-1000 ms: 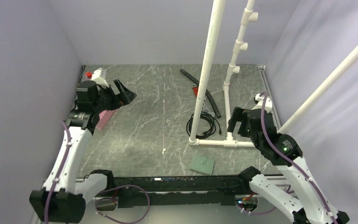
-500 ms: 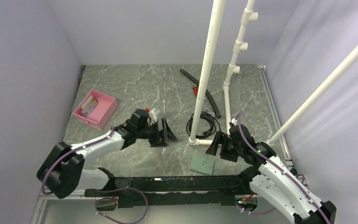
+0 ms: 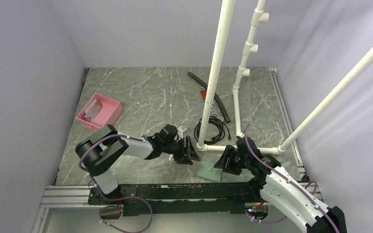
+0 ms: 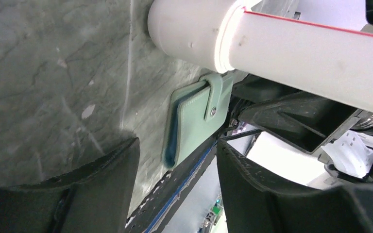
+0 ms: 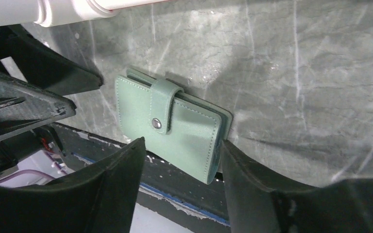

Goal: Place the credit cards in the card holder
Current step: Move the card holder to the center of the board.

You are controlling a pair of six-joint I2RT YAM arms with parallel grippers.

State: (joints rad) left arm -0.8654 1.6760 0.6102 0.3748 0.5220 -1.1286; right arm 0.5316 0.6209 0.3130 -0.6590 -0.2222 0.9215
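The card holder (image 3: 210, 171) is a muted-green wallet, closed with its tab snapped, lying flat at the table's near edge. It also shows in the left wrist view (image 4: 196, 119) and the right wrist view (image 5: 175, 126). My left gripper (image 3: 187, 151) is open and empty, low over the table just left of the wallet (image 4: 177, 151). My right gripper (image 3: 223, 162) is open and empty just right of it, its fingers straddling the wallet's near corner (image 5: 182, 145). Small cards (image 3: 93, 109) lie in the pink tray (image 3: 108, 115) at the far left; their colours are unclear.
A white PVC pipe frame (image 3: 223, 148) stands just behind the wallet, with tall uprights (image 3: 217, 73). A black cable coil (image 3: 213, 128) and a black tube (image 3: 216, 99) lie behind it. The black rail (image 3: 175, 187) runs along the near edge.
My left arm swung from the pink tray at the far left across to the wallet's left side. My right arm came down and in to the wallet's right side.
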